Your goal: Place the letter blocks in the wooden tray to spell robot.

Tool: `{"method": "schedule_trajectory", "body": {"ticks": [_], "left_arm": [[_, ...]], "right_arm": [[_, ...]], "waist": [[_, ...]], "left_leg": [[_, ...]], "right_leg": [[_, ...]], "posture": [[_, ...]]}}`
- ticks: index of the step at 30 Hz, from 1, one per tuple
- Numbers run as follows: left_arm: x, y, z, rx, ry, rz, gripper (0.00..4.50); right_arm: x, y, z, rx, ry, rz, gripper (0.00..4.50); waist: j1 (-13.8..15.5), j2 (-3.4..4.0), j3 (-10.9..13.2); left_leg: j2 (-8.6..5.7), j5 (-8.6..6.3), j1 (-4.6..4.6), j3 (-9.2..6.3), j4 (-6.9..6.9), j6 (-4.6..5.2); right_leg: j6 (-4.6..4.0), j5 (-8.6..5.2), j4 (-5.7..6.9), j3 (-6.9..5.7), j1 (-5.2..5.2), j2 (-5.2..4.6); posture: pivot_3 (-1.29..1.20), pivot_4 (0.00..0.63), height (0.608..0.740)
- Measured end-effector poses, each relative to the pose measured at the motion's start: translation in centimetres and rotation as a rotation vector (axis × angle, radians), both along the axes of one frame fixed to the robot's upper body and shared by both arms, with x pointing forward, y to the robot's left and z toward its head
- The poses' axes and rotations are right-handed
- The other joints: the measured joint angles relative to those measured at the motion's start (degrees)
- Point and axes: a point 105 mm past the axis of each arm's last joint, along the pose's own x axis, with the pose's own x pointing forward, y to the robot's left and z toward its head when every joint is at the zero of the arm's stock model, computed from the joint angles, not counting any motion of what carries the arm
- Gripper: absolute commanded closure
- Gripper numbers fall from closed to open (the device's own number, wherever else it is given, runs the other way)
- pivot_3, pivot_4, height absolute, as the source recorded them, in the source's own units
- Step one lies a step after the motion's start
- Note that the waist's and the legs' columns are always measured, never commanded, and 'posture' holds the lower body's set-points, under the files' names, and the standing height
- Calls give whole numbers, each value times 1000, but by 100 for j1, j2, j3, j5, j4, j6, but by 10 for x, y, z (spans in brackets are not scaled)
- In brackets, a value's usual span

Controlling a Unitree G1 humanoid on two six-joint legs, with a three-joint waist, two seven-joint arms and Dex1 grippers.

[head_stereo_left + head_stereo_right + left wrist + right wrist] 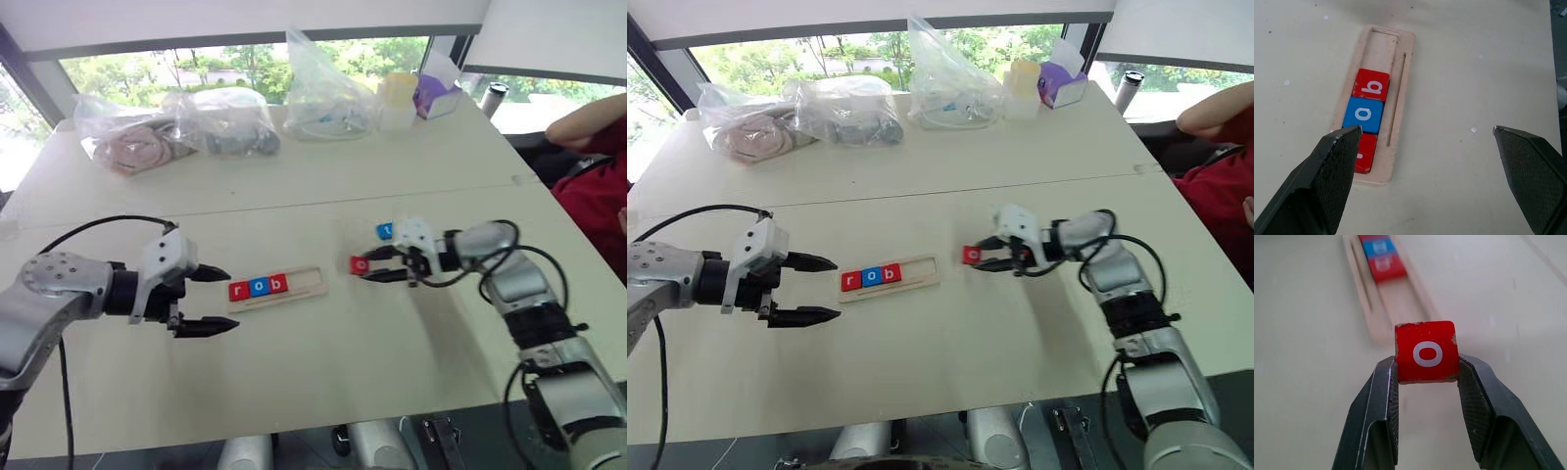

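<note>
The wooden tray [310,283] lies at the table's middle with three letter blocks in its left part: a red r [238,291], a blue o [259,287] and a red b [279,283]. Its right part is bare. To its right, my right gripper [365,266] is shut on a red o block [1426,351], held off the table and facing the tray's right end. A blue t block [384,231] lies on the table just behind that gripper. My left gripper [232,301] stands open beside the tray's left end, with nothing between its fingers.
Clear plastic bags [176,132] with soft items lie along the far edge, beside a yellow-lidded container [396,98] and a purple box [436,96]. A person's red sleeve [593,127] shows beyond the table's right edge. A seam [294,201] crosses the table behind the tray.
</note>
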Motion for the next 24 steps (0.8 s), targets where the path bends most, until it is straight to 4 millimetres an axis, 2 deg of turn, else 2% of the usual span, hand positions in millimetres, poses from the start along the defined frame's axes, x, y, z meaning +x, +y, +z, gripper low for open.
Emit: {"method": "schedule_trajectory", "body": {"ticks": [2, 4, 11, 20, 24], "left_arm": [[1, 1, 1, 0, -5, 10, 0], [3, 3, 3, -1, -25, 32, 0], [4, -1, -2, -18, -34, 69, 0], [1, -4, -7, -26, -26, 86, 0], [1, -3, -7, -28, -31, 91, 0]], "right_arm": [[-1, 25, 1, -2, -5, 55, 3361], [3, 38, -6, -56, -13, 76, 3361], [12, 48, -25, -187, -21, 124, 3361], [14, 48, -27, -229, -22, 171, 3361], [15, 54, -27, -230, -31, 180, 3361]], "waist": [[6, 0, 0], [65, 0, 0], [142, -1, 0], [132, -1, 0], [131, -1, 0]], "left_leg": [[0, 0, -4, -1, 1, -1], [-3, 1, -10, 0, 4, -3], [-9, 2, -19, 5, 4, -5], [-5, 2, -12, 1, 2, -5], [-5, 2, -12, 1, 2, -5]], "right_leg": [[-1, 0, -2, -2, -1, -1], [-3, 1, -8, -4, -1, -7], [-16, 11, -17, -2, -5, -17], [-18, 13, -7, -3, -5, -10], [-18, 13, -7, -3, -5, -10]], "posture": [[0, 150, 740], [0, 150, 740], [0, 150, 740], [0, 150, 740], [0, 150, 740]]}}
